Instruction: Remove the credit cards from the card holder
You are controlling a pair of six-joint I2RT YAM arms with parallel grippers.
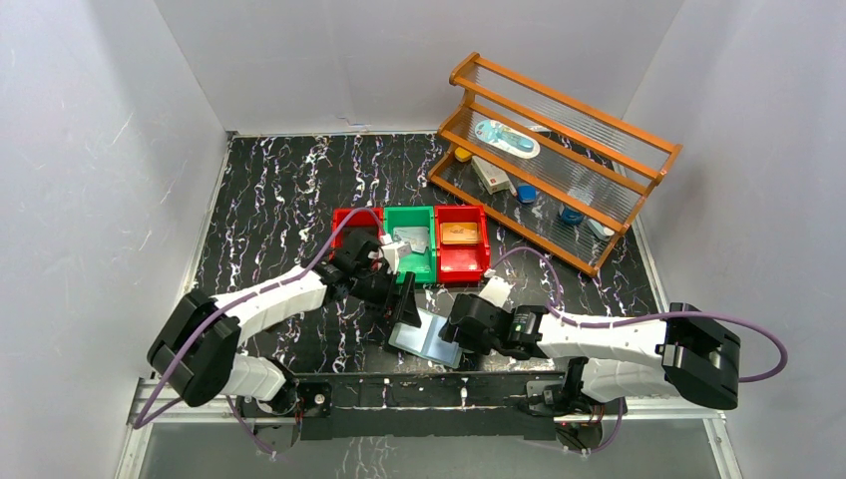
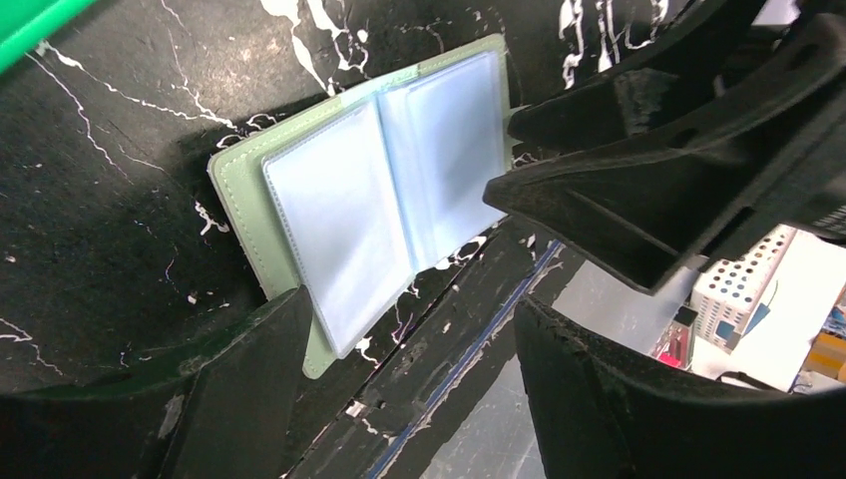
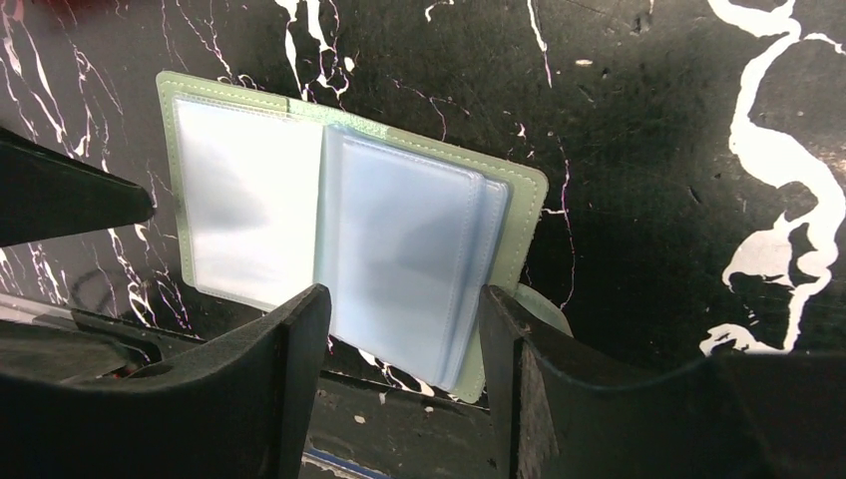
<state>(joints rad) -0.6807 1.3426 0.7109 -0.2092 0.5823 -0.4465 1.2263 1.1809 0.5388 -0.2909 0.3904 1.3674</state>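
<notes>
The sage-green card holder (image 1: 429, 340) lies open on the black marbled table near the front edge, pale blue sleeves up (image 2: 384, 195) (image 3: 329, 239). No card shows in the sleeves I can see. A silvery grey credit card (image 1: 413, 239) lies in the green bin, a tan-gold one (image 1: 459, 235) in the right red bin. My left gripper (image 1: 404, 299) (image 2: 411, 304) hangs open over the holder's left side, nothing between its fingers. My right gripper (image 1: 461, 329) (image 3: 404, 329) is open, its fingers on either side of the sleeves' near end.
A red bin (image 1: 349, 217), a green bin (image 1: 424, 269) and a second red bin (image 1: 484, 257) stand in a row behind the holder. A wooden rack (image 1: 559, 150) with small items fills the back right. White walls close in the table; its front rail (image 1: 419, 389) lies just beyond the holder.
</notes>
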